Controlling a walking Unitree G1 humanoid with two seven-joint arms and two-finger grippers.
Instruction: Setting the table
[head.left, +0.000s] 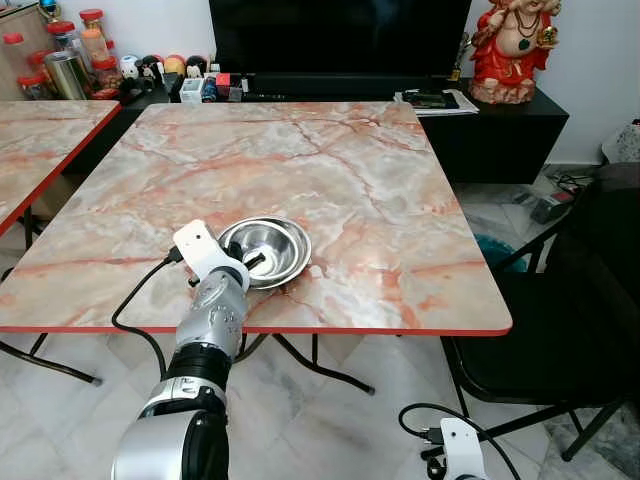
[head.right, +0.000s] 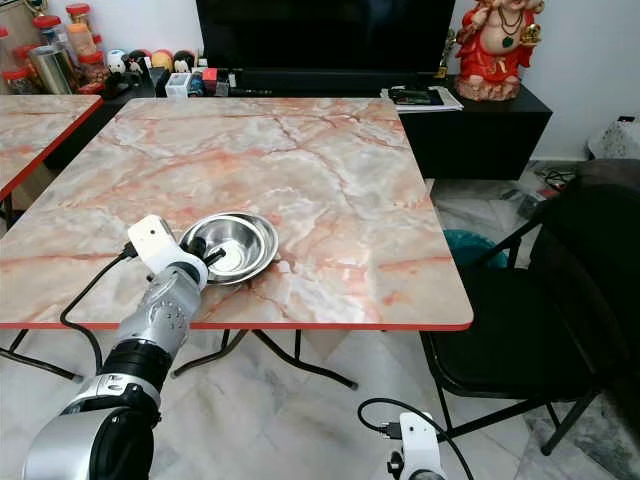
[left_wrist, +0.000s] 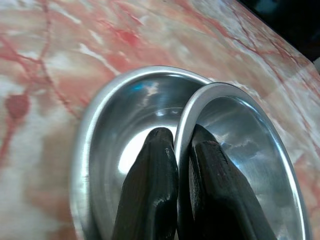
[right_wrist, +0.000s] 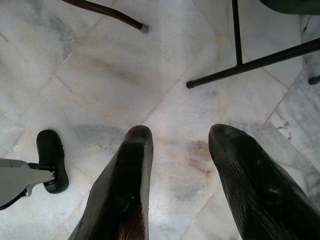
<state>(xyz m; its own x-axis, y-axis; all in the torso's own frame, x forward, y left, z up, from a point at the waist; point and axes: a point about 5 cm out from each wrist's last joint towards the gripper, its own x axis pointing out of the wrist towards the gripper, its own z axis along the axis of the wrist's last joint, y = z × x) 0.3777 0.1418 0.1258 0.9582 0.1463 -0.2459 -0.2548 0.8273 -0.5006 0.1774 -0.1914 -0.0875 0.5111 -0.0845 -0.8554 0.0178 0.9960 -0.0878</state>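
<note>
Low in the frame, near the table's (head.left: 400, 200) front edge, the left gripper (left_wrist: 182, 150) pinches the top bowl's (left_wrist: 240, 145) rim, nested in the lower bowl (left_wrist: 100, 150). The right gripper (right_wrist: 180, 150) hangs open over the floor.

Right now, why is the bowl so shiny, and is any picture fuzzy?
In the left eye view the metal bowl mirrors the room light, so a white patch glares inside it. In the left wrist view the marble table behind looks soft and blurry, while the black fingers pinching the bowl's rim look sharp. In the right wrist view the floor is evenly lit and clear.
</note>
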